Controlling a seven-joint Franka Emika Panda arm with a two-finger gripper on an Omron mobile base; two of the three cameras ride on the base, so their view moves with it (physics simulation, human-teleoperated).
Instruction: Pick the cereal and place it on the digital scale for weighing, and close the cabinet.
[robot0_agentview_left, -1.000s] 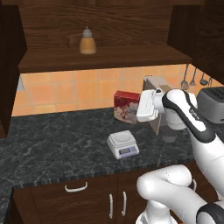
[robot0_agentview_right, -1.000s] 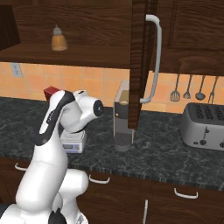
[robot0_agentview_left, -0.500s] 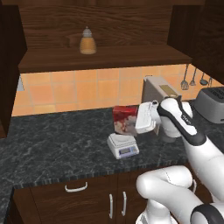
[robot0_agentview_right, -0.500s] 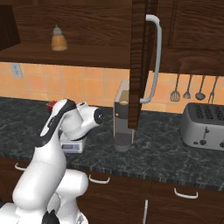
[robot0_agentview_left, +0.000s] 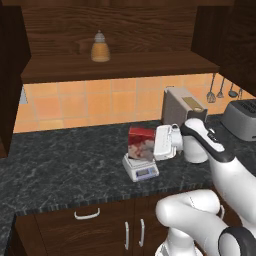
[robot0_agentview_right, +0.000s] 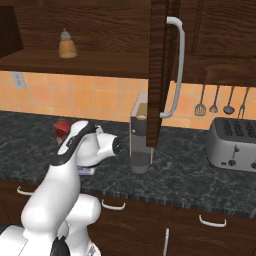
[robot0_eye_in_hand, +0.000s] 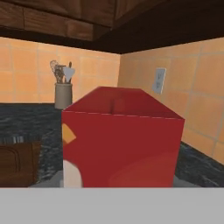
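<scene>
The cereal (robot0_agentview_left: 140, 144), a small red box with a pinkish picture, stands upright with its lower edge at the top plate of the digital scale (robot0_agentview_left: 141, 169) on the dark counter. My gripper (robot0_agentview_left: 154, 144) is shut on the box's right side. In the hand view the cereal (robot0_eye_in_hand: 122, 139) looms close and red. From the right base view only a red corner of the cereal (robot0_agentview_right: 62, 128) shows behind my arm. The cabinet (robot0_agentview_left: 120, 30) is open, and its door (robot0_agentview_right: 158, 70) with a long silver handle (robot0_agentview_right: 175, 65) swings out edge-on.
An amber bottle (robot0_agentview_left: 100, 47) sits on the cabinet shelf. A grey coffee machine (robot0_agentview_left: 180, 107) stands right behind my hand, a toaster (robot0_agentview_right: 233, 144) further right, with hanging utensils (robot0_agentview_right: 215, 101) on the tiled wall. A utensil crock (robot0_eye_in_hand: 63, 93) stands far off on the counter.
My arm has carried the cereal down and toward the front, from near the back wall left of the coffee machine to the scale. The grip has stayed shut.
</scene>
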